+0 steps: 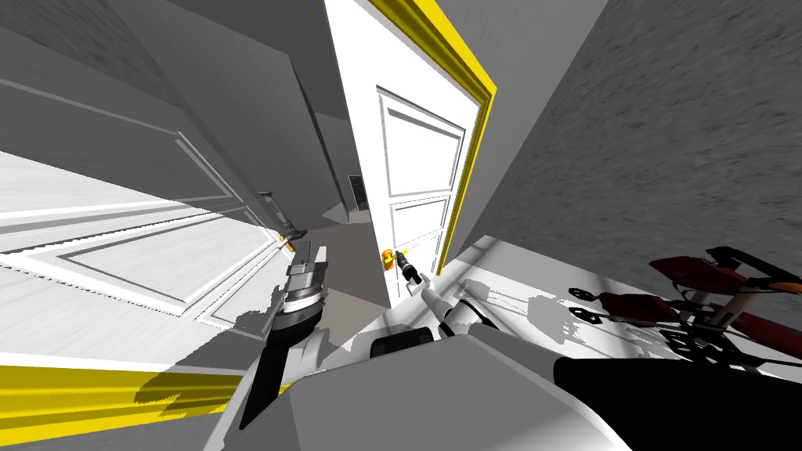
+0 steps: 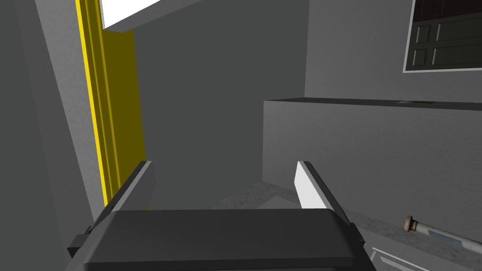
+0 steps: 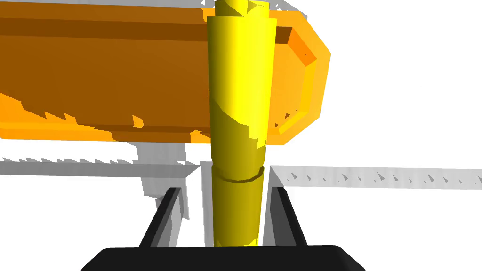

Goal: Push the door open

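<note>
Far left in the head view there's a white panelled surface w/ a yellow strip along its near edge. Beside that the left arm reaches fwd, touching nothing. The left gripper is wide open, nothing btwn its fingers. Past it, the left wrist view shows a yellow jamb, grey walls, a grey ledge and a dark panel w/ a pale border higher up. A bat w/ a knob end lies near the foot of the ledge wall.

Centre: the door, white and panelled, sits in a yellow frame that runs over its top and down its far side. On the handle side a gap shows a grey passage beyond. The handle is low on the door, close to its free edge. The right arm stretches straight to it.

Close up, the right gripper is open around the handle, a yellow bar. The fingers sit on either side without pressing it, so the gap is wider than the bar. The bar runs from the gripper body out past the fingertips. Behind it an orange plate lies flat on the white door face.

Right: pale floor, then a red and black thing w/ thin black struts, can't tell what it is. It's next to a rough grey wall
</note>
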`<state>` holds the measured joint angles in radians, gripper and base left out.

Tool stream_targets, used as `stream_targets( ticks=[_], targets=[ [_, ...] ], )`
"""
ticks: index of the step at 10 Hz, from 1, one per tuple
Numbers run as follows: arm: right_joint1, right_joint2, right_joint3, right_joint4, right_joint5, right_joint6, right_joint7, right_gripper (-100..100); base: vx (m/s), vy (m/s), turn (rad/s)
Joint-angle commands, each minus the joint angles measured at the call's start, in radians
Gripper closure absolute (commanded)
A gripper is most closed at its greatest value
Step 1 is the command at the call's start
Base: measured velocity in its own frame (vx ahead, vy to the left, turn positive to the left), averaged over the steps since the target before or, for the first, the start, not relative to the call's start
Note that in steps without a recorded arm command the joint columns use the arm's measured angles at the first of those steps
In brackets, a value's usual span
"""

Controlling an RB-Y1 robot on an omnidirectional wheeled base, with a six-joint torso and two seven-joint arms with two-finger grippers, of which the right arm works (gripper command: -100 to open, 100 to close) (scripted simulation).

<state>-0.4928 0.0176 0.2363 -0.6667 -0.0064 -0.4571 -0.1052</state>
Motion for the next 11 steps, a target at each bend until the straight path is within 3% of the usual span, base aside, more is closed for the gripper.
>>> stream_targets(
  ticks=[1,5,6,10,11],
  targets=[
    [0.0,-0.001,0.0,0.0,0.0,0.001,0.0,100,-0.02,-0.005,0.007],
    [0.0,-0.001,0.0,0.0,0.0,0.001,0.0,100,-0.003,-0.001,0.003],
    [-0.005,-0.018,-0.016,-0.003,-0.005,0.0,0.004,100,0.091,0.092,-0.024],
    [-0.004,-0.038,-0.037,-0.001,-0.011,0.0,0.011,100,0.12,0.125,-0.044],
    [-0.003,-0.051,-0.054,0.0,-0.015,0.0,0.017,100,0.157,0.082,-0.031]
  ],
)
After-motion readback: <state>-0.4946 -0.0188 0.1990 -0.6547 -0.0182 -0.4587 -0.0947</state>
